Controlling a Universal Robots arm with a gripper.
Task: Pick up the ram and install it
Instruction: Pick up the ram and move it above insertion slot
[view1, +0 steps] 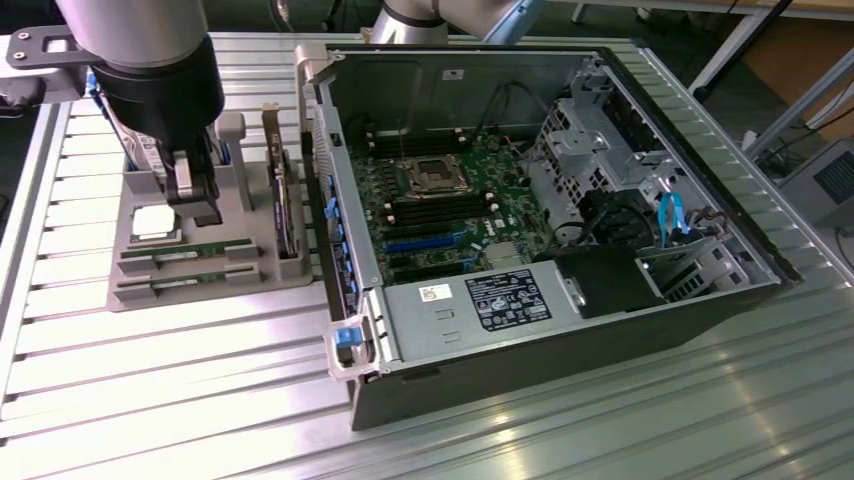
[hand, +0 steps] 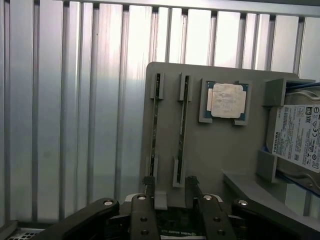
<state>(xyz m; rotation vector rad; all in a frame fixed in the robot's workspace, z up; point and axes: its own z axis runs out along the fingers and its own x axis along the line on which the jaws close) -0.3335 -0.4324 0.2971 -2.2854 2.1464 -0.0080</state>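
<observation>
Slatted table (hand: 75, 110) bears two rams (hand: 154, 130) (hand: 182, 135), one CPU (hand: 227, 100).

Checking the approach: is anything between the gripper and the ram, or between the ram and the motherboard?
Nothing visible separates the open gripper from the two ram sticks in the grey holder. Toward the motherboard, the upright graphics card and case wall rise between; the case is open above.

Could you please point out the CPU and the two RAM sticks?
CPU (hand: 228, 100): wrist view, lid centre.
RAM stick beside CPU (hand: 182, 130): wrist view, mid edge.
Outer RAM stick (hand: 154, 130): wrist view, mid edge.
</observation>
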